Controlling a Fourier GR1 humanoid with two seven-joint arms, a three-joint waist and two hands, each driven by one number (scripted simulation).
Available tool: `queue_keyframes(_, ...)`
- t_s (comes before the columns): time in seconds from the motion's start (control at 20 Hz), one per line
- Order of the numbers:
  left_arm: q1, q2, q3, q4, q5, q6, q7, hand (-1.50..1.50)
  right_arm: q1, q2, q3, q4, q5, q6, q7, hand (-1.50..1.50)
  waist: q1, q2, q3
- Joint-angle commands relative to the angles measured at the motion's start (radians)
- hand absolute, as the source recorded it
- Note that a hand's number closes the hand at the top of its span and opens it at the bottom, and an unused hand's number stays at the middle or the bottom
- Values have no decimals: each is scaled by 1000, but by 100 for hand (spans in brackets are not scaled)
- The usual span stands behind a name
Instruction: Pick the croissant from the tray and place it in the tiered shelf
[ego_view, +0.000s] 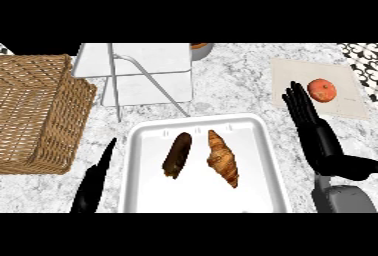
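Lying lengthwise on the white tray (151, 195), the croissant (222, 159) sits left of your right robot hand (308, 120), with the tray's raised rim between the two. It rests flat, not yet lifted. That right robot hand is wide, fingers straight and together, broad side to the camera beside the tray and holding nothing, so I judge the pick has not begun. The croissant is the pastry nearer that hand, which is probably why the hand stands on this side. Just beyond the croissant from that hand lies a dark chocolate pastry (177, 155), close alongside but not touching; close your fingers on the croissant without nudging its neighbour. Your left robot hand (95, 182) shows at the tray's other side, fingers straight and empty; whether it touches the counter (244, 85) you cannot tell. The tiered shelf (148, 67) stands ahead of both hands, past the tray's far edge and to the left of the right one, so the carry should go forward and across. A wicker basket (37, 115) sits left of the left robot hand. An orange fruit (322, 90) on a pale mat (351, 107) lies just right of the right robot hand's fingertips, off the likely route.
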Motion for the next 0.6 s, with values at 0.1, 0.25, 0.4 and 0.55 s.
queue_keyframes(0.1, -39, 28, 107, -35, 94, -68, 90, 0, 0, -95, -75, -65, 56, -22, -13, 150, 16, 7, -8)
queue_keyframes(0.25, -47, 38, 195, -69, 183, -63, 152, 0, -43, -221, -162, -137, 92, -36, 35, 150, 9, 2, -10)
queue_keyframes(0.4, -6, 23, 167, -81, 216, -94, 159, 0, 53, -265, -161, 45, 254, -147, 242, 150, 28, 13, -10)
queue_keyframes(0.55, -65, 14, 208, 9, 240, -117, 158, 0, 50, -230, -171, 58, 162, -62, 157, -150, 27, 11, -7)
